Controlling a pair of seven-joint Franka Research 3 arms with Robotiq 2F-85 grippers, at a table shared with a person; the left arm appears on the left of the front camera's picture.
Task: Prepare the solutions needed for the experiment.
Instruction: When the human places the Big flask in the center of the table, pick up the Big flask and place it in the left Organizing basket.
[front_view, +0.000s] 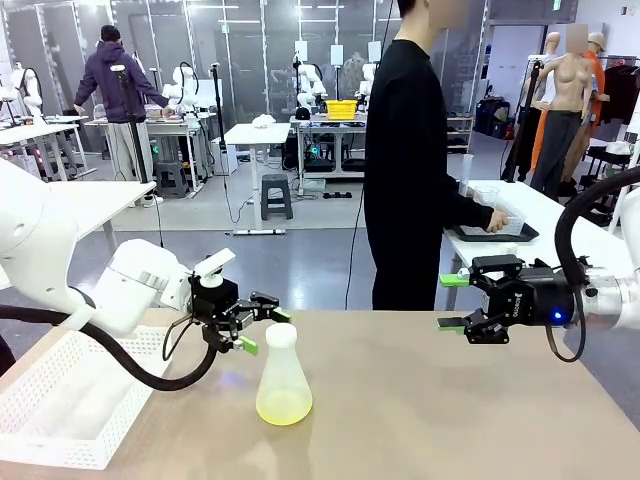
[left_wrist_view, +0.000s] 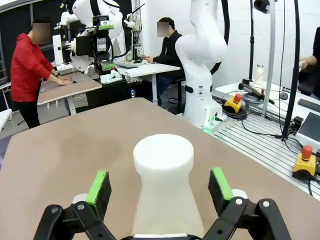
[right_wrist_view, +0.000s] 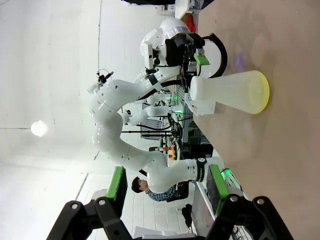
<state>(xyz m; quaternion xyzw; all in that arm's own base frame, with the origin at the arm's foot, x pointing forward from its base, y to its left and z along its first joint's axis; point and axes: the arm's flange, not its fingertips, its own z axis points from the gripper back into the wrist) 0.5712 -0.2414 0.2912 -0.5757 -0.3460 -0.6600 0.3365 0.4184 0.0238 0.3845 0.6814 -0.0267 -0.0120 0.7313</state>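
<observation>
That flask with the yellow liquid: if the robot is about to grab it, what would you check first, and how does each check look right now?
1. Flask upright on the table: ok.
2. Left gripper open: ok.
3. Flask neck between the left gripper's fingers, seen from the left wrist: ok.
4. Liquid is a shallow layer, far below the mouth: ok.
5. Right gripper open and well clear of the flask: ok.
6. Person turned away at another table, hands off the flask: ok.
</observation>
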